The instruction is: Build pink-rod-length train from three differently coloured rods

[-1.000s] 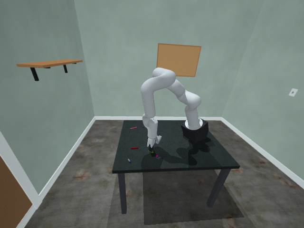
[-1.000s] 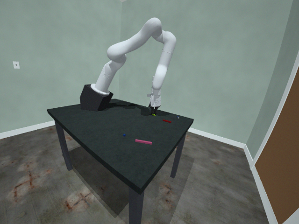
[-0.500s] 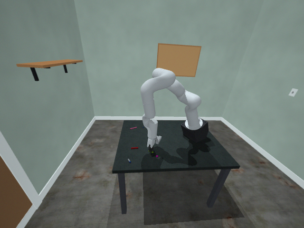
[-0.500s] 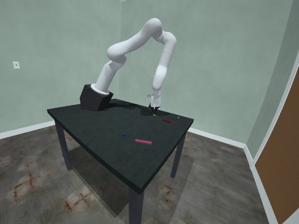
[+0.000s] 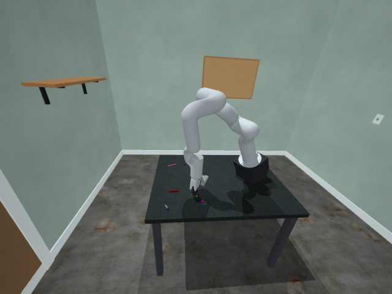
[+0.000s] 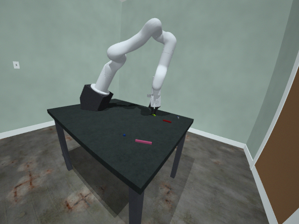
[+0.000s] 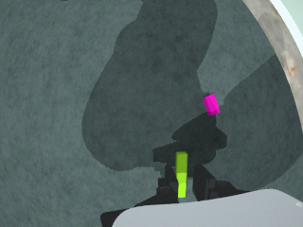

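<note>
Gripper (image 5: 194, 193) (image 6: 153, 113) (image 7: 182, 179) loosely parted astride the lime rod (image 5: 196, 196) (image 6: 153, 115) (image 7: 181, 165), holding nothing, so you seem to be at its pickup: close squarely, lift, then carry it to the grey rod (image 5: 166, 206) (image 6: 178, 117) and blue rod (image 5: 167, 209) (image 6: 177, 116), apparently joined, for 9.

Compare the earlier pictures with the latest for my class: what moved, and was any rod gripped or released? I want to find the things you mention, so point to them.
Nothing has visibly changed. The gripper (image 5: 195, 194) (image 6: 153, 113) (image 7: 182, 179) stays low at the lime rod (image 5: 196, 196) (image 6: 153, 115) (image 7: 182, 165), open around it; any small finger motion is too fine to tell. The pink rod (image 5: 171, 165) (image 6: 143, 142), red rod (image 5: 173, 191) (image 6: 167, 121) and magenta rod (image 5: 202, 201) (image 7: 211, 104) stayed put.
</note>
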